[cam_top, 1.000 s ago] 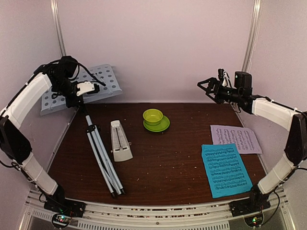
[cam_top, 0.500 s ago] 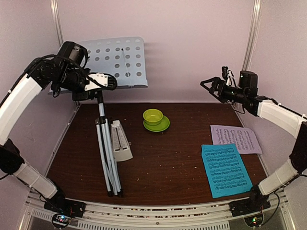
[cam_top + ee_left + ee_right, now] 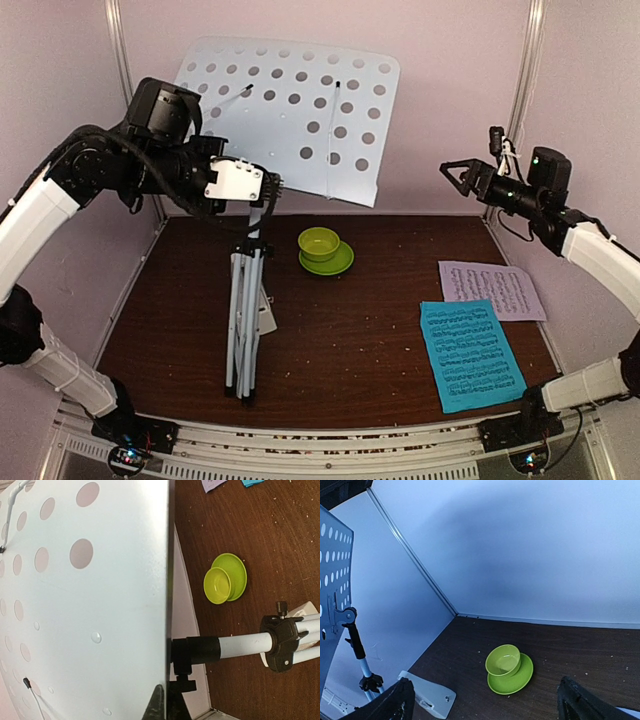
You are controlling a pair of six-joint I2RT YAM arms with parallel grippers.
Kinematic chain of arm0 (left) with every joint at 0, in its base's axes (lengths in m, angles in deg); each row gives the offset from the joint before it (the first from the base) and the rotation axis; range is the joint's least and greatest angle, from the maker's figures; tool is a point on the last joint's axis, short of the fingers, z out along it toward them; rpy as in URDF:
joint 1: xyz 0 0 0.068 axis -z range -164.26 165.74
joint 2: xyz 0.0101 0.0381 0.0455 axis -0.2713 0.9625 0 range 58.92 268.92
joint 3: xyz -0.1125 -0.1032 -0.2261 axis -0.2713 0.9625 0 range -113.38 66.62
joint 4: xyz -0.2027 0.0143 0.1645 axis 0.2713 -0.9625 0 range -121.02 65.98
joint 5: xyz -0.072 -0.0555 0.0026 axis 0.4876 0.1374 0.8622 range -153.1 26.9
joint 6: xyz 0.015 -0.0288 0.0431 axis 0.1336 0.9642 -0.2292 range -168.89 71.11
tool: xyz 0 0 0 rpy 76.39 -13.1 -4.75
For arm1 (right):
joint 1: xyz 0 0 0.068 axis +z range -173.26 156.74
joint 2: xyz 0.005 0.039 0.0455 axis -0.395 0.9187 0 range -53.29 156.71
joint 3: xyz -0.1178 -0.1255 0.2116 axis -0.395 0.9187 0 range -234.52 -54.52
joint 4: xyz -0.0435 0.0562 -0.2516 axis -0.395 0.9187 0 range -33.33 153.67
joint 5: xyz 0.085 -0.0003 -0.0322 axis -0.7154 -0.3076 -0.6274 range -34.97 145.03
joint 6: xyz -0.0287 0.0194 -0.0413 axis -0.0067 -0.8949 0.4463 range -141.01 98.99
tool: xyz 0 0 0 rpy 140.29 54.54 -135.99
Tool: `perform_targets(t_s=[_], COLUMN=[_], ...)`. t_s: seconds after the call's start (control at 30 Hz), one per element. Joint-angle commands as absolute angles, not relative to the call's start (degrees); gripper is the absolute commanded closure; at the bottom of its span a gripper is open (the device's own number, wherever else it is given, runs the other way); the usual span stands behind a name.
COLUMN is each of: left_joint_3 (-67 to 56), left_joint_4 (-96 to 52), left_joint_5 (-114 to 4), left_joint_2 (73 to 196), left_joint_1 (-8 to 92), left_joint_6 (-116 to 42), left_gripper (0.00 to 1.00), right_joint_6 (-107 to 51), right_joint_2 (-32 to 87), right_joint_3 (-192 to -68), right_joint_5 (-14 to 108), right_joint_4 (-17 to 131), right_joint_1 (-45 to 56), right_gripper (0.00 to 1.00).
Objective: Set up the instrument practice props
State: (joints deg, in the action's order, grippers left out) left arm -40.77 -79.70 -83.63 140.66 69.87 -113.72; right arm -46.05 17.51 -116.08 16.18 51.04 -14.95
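The music stand's pale perforated desk [image 3: 290, 120] is up well in front of the back wall, on a silver tripod [image 3: 243, 320] whose legs are folded together, feet on the table. My left gripper [image 3: 268, 192] is shut on the stand where the desk [image 3: 85, 605] meets the black neck [image 3: 197, 650]; its fingertips [image 3: 156, 707] pinch the desk's lower edge. The cream metronome [image 3: 268, 318] lies flat behind the legs, mostly hidden, and shows as the metronome [image 3: 427, 695] in the right wrist view. The blue sheet [image 3: 470, 355] and pink sheet [image 3: 492, 290] lie at right. My right gripper [image 3: 458, 175] hangs open and empty in the air.
A lime-green bowl on its saucer [image 3: 322, 248] stands at the back middle of the brown table [image 3: 360, 340], also seen as the bowl [image 3: 504, 661] and bowl [image 3: 218, 585]. White walls close in the back and both sides.
My left arm has swung the stand from leaning at the back left to nearly upright; the desk rose and moved right. The right gripper drifted slightly right, still open.
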Motion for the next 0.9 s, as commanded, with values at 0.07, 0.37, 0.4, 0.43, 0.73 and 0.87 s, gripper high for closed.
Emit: perform_targets(t_s=[0.07, 0.37, 0.4, 0.43, 0.73, 0.87], left_joint_3=[-47.69, -47.48, -47.42, -47.44, -48.03, -49.02], left_joint_4=[-52.06, -42.62, -41.92, -41.32, -39.02, -39.19], left_joint_5=[-82.96, -72.97, -72.05, -71.26, -64.76, -63.25], left_joint_2=[138.30, 139.87, 140.12, 140.39, 143.37, 144.14], left_joint_1=[73.92, 75.77, 75.98, 76.14, 77.73, 77.97], left_joint_6=[-115.29, -110.39, -109.88, -109.40, -106.48, -104.93], left_gripper=[1.00, 1.00, 1.00, 1.00, 1.00, 1.00], right_joint_6=[-58.58, -60.74, -61.95, -62.92, -59.97, -61.04], right_joint_2=[19.96, 18.55, 19.09, 19.65, 23.23, 24.55], right_joint_3=[-114.38, -110.32, -110.25, -110.43, -117.11, -117.43], right_joint_5=[7.52, 6.03, 5.49, 4.94, 4.09, 2.21], right_joint_4=[42.10, 33.26, 31.52, 30.24, 34.59, 32.16], right_joint_1=[-12.27, -1.37, -0.62, 0.18, 8.64, 10.93], right_gripper=[0.00, 0.00, 0.00, 0.00, 0.06, 0.10])
